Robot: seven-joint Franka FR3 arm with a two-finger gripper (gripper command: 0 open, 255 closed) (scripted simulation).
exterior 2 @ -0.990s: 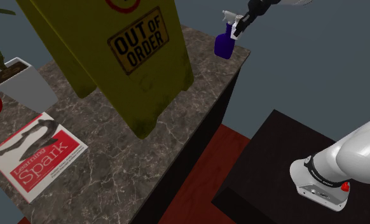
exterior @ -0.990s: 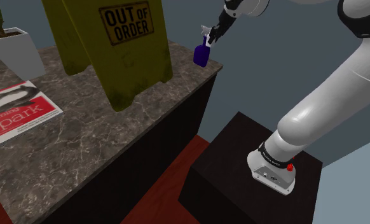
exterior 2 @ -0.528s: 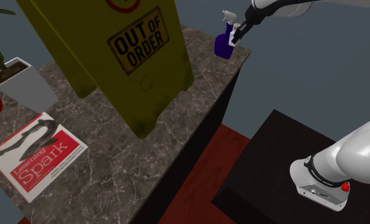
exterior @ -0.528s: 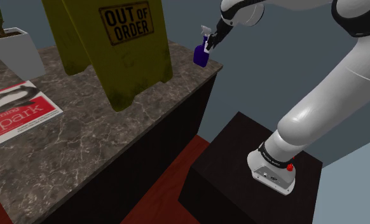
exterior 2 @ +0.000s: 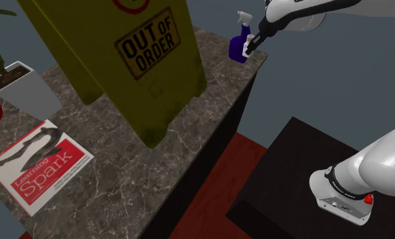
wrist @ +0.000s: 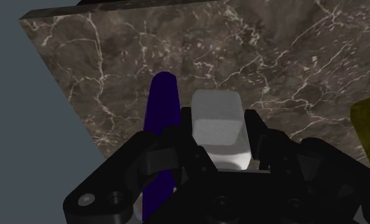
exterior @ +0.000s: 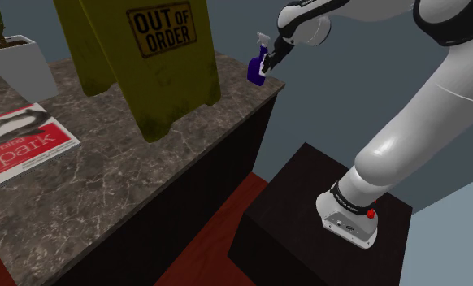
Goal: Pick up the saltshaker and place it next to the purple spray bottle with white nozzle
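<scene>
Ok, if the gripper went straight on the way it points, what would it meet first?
Probably the marble countertop, right beside the purple spray bottle; the saltshaker clasped in the gripper would touch down first.

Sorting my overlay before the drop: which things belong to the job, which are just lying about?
Job: saltshaker held in the tool, purple spray bottle, counter.
Lying about: yellow out-of-order sign, red magazine, white plant pot.

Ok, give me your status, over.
Gripper shut on the pale saltshaker. Shaker held over the marble counter, close beside the purple spray bottle. Yellow sign stands apart, not in the way.
</scene>
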